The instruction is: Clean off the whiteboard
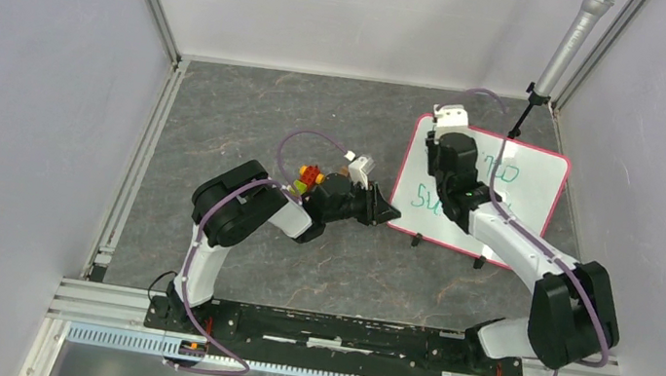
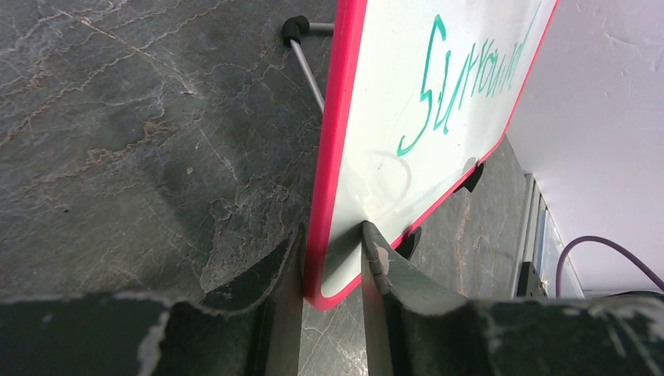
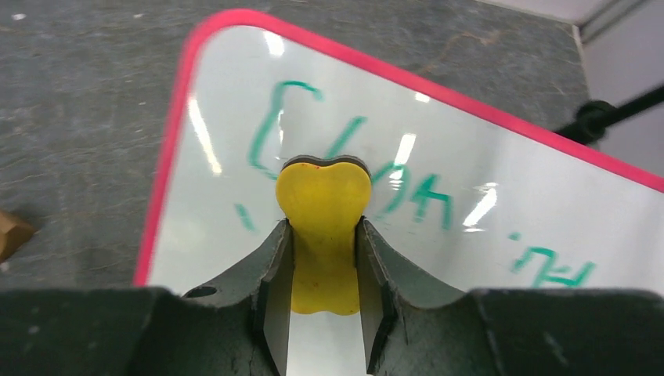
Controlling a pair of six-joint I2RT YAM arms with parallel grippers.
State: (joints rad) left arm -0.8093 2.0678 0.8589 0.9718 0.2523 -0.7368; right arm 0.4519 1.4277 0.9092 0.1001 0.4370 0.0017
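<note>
- Whiteboard (image 1: 528, 188) with a thin pink-red frame, propped at a slant on small black feet on the far right part of a dark grey, stone-patterned table (image 1: 250, 117).
- Green handwriting covers its face. From above, the right arm lies across the board and hides most of the words.
- The left gripper (image 1: 388, 214) reaches in from the left to the board's near-left corner.
- In the left wrist view, the left gripper (image 2: 332, 254) has one finger on each side of the whiteboard (image 2: 391, 141) at that corner and is clamped onto it. One finger presses the white face and the other sits against the frame.
- That view shows one green word running up the board. Its end is near the frame and it cannot be read with certainty.
- Behind the board, a thin metal leg (image 2: 308, 74) ends in a black foot (image 2: 295, 27). Two more dark feet peek out under the lower edge, only partly seen.
- A purple cable (image 2: 607, 247) loops in at the far right, its ends out of frame.
- The right gripper (image 1: 445, 143) hangs over the board's far-left area. From above its fingertips are hidden under the wrist.
- In the right wrist view, the right gripper (image 3: 324, 239) is closed on a yellow eraser (image 3: 323, 196) with a dark strip along its far end.
- The eraser is over the whiteboard (image 3: 485, 157), covering part of the green marks. Whether it touches the surface cannot be told.
- The letters there are blurred by the gripper's motion.
</note>
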